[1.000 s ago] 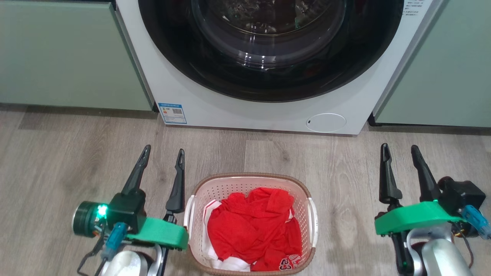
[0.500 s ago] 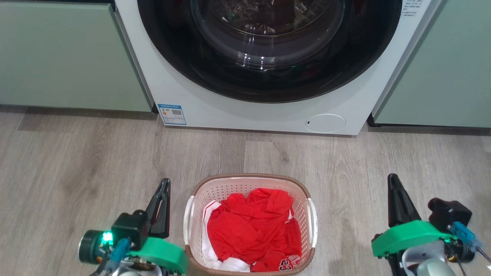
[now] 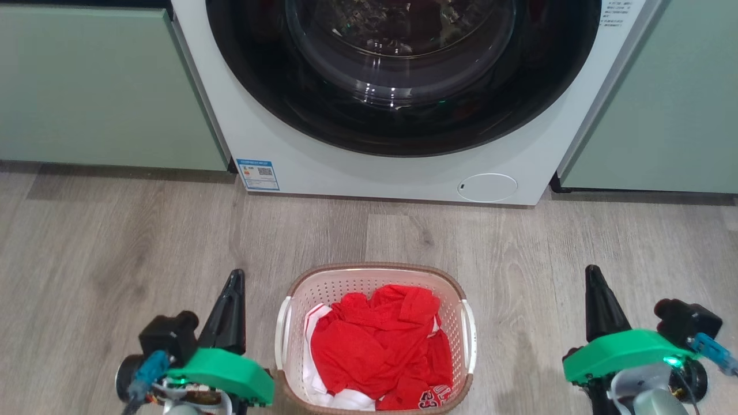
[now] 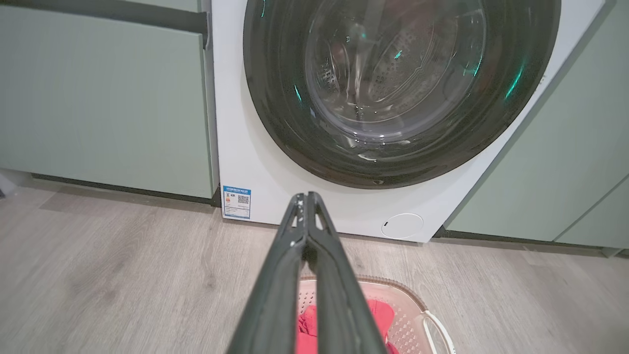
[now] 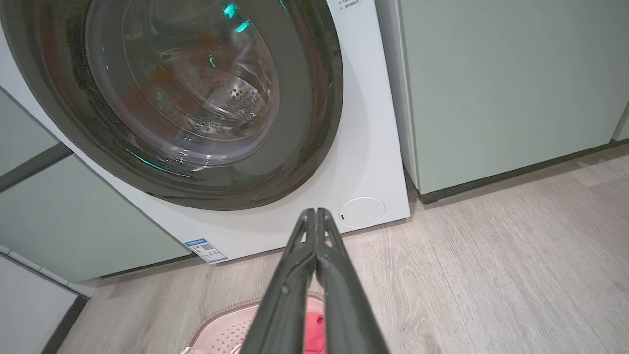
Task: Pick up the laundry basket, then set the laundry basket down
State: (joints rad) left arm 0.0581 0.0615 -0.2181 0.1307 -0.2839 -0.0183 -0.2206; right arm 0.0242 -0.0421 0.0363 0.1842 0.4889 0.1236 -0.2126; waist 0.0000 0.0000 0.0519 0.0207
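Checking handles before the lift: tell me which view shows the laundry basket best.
Head view: the laundry basket lies almost whole from above, rim, both side handles and red clothes inside. The left wrist view catches one corner with a handle; the right wrist view, a sliver of rim.

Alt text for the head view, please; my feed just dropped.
A laundry basket of red clothes sits on the wood floor before a washing machine. The left gripper and right gripper, both shut and empty, flank it.
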